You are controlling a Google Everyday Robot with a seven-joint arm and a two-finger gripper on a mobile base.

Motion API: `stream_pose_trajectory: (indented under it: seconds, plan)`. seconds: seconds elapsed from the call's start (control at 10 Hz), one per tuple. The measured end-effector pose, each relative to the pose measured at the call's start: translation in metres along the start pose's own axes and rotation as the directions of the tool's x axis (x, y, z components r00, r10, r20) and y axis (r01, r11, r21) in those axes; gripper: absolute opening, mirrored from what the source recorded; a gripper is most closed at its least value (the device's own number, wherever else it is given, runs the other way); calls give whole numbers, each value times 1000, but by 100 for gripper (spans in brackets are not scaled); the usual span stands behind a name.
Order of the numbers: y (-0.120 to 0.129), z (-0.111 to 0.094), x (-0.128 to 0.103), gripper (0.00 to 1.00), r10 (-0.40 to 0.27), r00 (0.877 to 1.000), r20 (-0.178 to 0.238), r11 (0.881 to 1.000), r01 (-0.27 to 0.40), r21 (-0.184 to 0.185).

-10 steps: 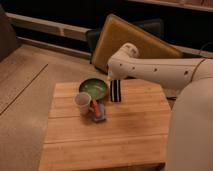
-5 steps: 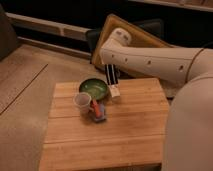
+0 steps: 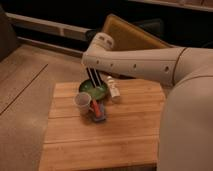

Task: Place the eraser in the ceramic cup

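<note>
Tabletop (image 3: 115,140) of pale wood planks fills the near field; the front half is bare. The robot's white body (image 3: 187,125) bounds the right side.

Next in depth, a small blue-and-orange object (image 3: 98,111) lies just beside the ceramic cup (image 3: 83,101), on its near right, possibly touching its base. The cup stands upright, mouth up, with nothing visible inside.

Directly behind the cup sits a green bowl (image 3: 96,91), wider than the cup. A small white oblong item (image 3: 114,89) lies just to the right of the bowl.

Above the bowl, the gripper (image 3: 92,73) hangs from the white arm (image 3: 140,65), fingers shut with nothing visible between them. The fingers hang tips down, over the bowl and clear of the table. They are behind and to the right of the cup, not over its mouth.

Handling, as judged:
- The eraser is a light, stiff block with a grippy surface; slip is unlikely.
- A hold at the upper end leaves the lower end free to enter the cup.
- The cup is light and breakable; a strike on the rim may tip it.
- The bowl is the wrong target and lies directly under the gripper.

Farthest back, a tan board (image 3: 132,32) leans against a dark background.
</note>
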State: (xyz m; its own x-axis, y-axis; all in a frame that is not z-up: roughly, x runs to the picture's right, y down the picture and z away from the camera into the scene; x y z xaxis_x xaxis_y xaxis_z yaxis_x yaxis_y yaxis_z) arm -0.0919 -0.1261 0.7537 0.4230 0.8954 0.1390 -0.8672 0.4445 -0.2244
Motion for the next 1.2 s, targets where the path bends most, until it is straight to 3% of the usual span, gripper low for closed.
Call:
stream_pose_trajectory:
  seconds: [0.6, 0.8, 1.1, 1.2]
  plan:
    - [55, 21, 16, 0, -96, 995, -21, 985, 92, -147]
    - [74, 29, 19, 0, -131, 991, -6, 969, 127, -213]
    - [88, 35, 16, 0, -165, 986, 36, 943, 168, -287]
    - [89, 35, 17, 0, -174, 984, 42, 938, 178, -296]
